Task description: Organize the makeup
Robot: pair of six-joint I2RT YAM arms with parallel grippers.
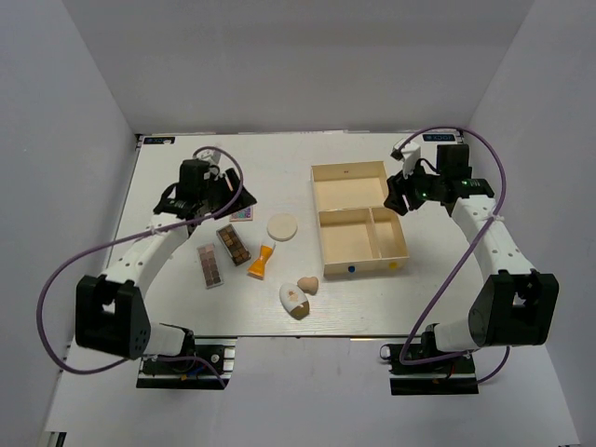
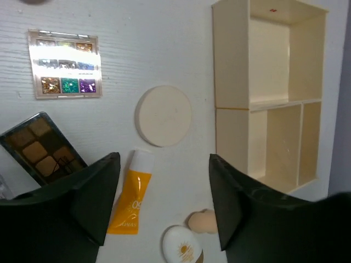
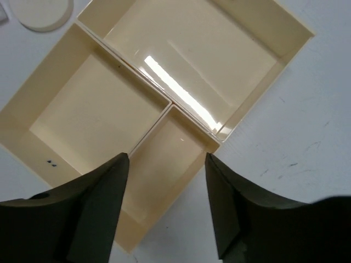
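The makeup lies on the white table left of the cream box (image 1: 358, 270): a small colourful palette (image 1: 242, 213), a round cream disc (image 1: 282, 227), an orange tube (image 1: 262, 261), two long brown palettes (image 1: 233, 244) (image 1: 210, 265), a white egg-shaped item (image 1: 294, 300) and one peach sponge (image 1: 307, 285). My left gripper (image 1: 212, 197) is open and empty, hovering above them. Its wrist view shows its open gripper (image 2: 164, 159), the colourful palette (image 2: 66, 63), disc (image 2: 163, 115), tube (image 2: 130, 200) and sponge (image 2: 202, 220). My right gripper (image 1: 400, 196) (image 3: 165, 156) is open and empty above the box's small compartment.
The three-compartment box (image 3: 170, 104) holds nothing in any compartment. White walls enclose the table on the left, right and back. Purple cables (image 1: 56, 279) loop off both arms. The arm bases sit at the near edge.
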